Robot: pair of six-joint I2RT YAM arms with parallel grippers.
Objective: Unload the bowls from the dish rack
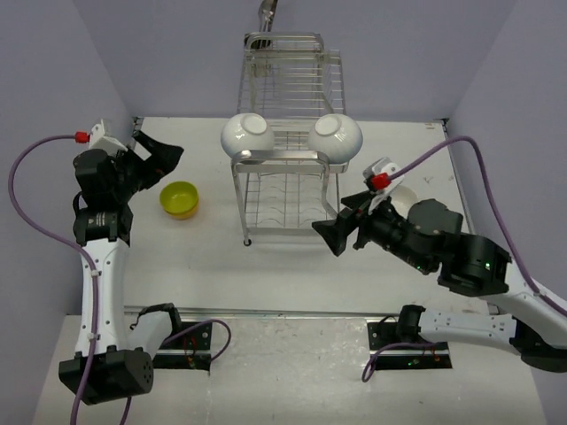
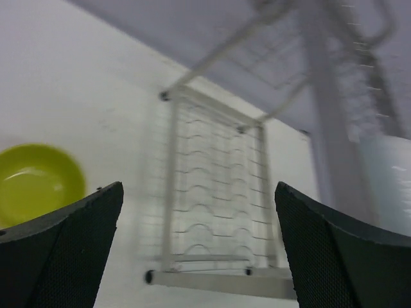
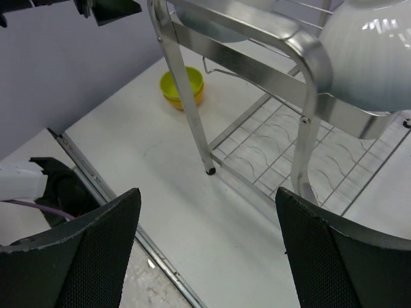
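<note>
Top external view: the left gripper point(image 1: 158, 152) has its fingers spread wide and holds nothing. Near them on the table point(image 1: 292, 266), one lime green bowl point(image 1: 180, 197) sits inside one orange-yellow bowl point(image 3: 186, 101). The right gripper point(image 1: 335, 235) is spread wide too, empty, by the dish rack point(image 1: 288, 181). Beyond its fingers, two white bowls point(image 1: 246, 135) point(image 1: 337, 135) sit high on the rack.

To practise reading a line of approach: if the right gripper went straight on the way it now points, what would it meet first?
The right gripper would probably meet the dish rack first, at its upper frame; depth is uncertain.
</note>
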